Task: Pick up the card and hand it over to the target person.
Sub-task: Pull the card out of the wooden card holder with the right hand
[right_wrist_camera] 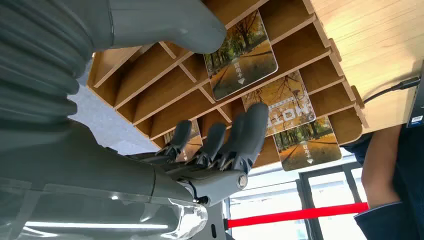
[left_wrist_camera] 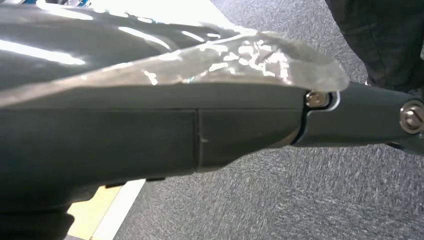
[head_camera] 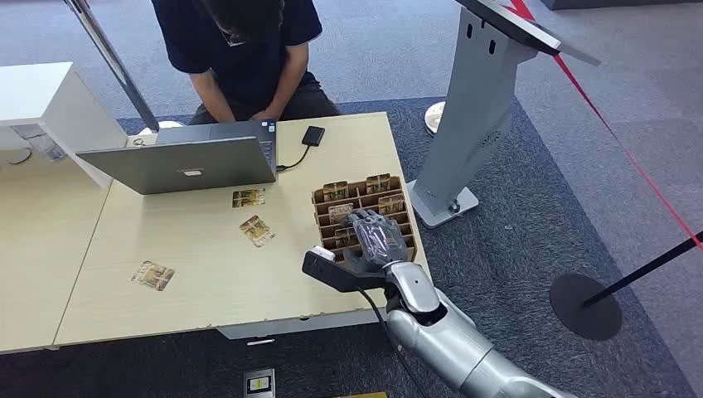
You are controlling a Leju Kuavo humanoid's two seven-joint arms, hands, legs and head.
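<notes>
One right hand (head_camera: pixel 377 239) hovers with spread fingers (right_wrist_camera: pixel 250 132) over the slotted wooden card rack (head_camera: pixel 365 217), grasping nothing; a card (right_wrist_camera: pixel 240 54) stands in a slot just beside its thumb. The left hand's (left_wrist_camera: pixel 360 120) state cannot be told. Beyond sits a person (head_camera: pixel 244 58).

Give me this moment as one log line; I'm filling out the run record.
phase: reach | right hand: over wooden card rack, fingers spread, no card held | loose cards on table | person seated behind laptop
</notes>
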